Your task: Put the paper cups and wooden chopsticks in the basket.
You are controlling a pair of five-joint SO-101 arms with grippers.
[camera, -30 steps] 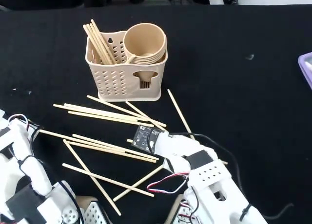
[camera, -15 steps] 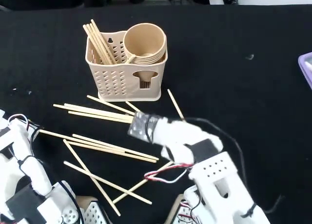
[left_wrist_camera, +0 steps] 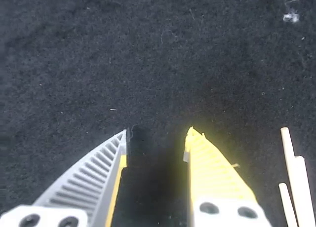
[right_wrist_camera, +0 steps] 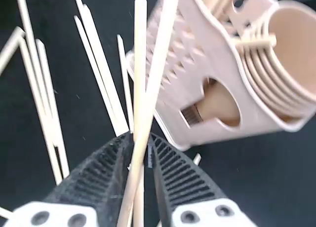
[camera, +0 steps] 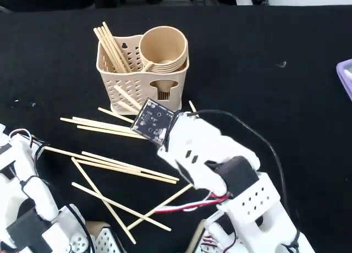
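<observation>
The right gripper (right_wrist_camera: 140, 138) has its fingers pinched on two wooden chopsticks (right_wrist_camera: 140, 64), tips up against the basket (camera: 132, 91) wall, not yet inside. The left gripper (left_wrist_camera: 157, 133) sits partly open on nothing, low over the black table (camera: 264, 99). By my reckoning it's halfway: the paper cups (camera: 163, 44) are stacked in the basket beside a chopstick bundle (camera: 113, 47), while many loose chopsticks (camera: 115, 165) lie scattered in front.

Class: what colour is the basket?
The basket is pale beige, clearest in the high view.
</observation>
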